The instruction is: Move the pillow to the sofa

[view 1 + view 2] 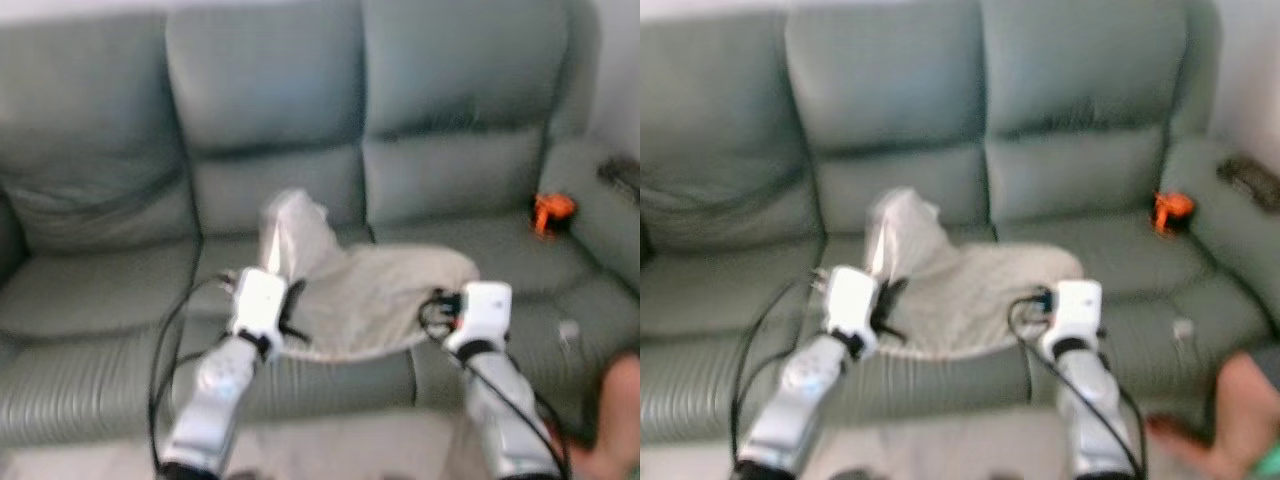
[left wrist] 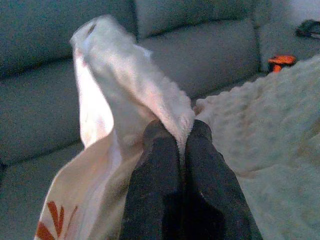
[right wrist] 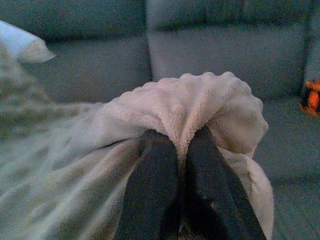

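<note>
Our left gripper pinching one raised corner of a limp cream fleece pillow, our right gripper clamped on its other edge, pillow held up in the air in front of the middle seat of a grey-green three-seat sofa, free cushions either side, small orange object by the right armrest.

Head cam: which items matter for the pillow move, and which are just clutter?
Job:
pillow, pinched at both ends
left gripper, shut on it
right gripper, shut on it
sofa

Clutter:
orange object on the seat
dark object on the armrest
</note>
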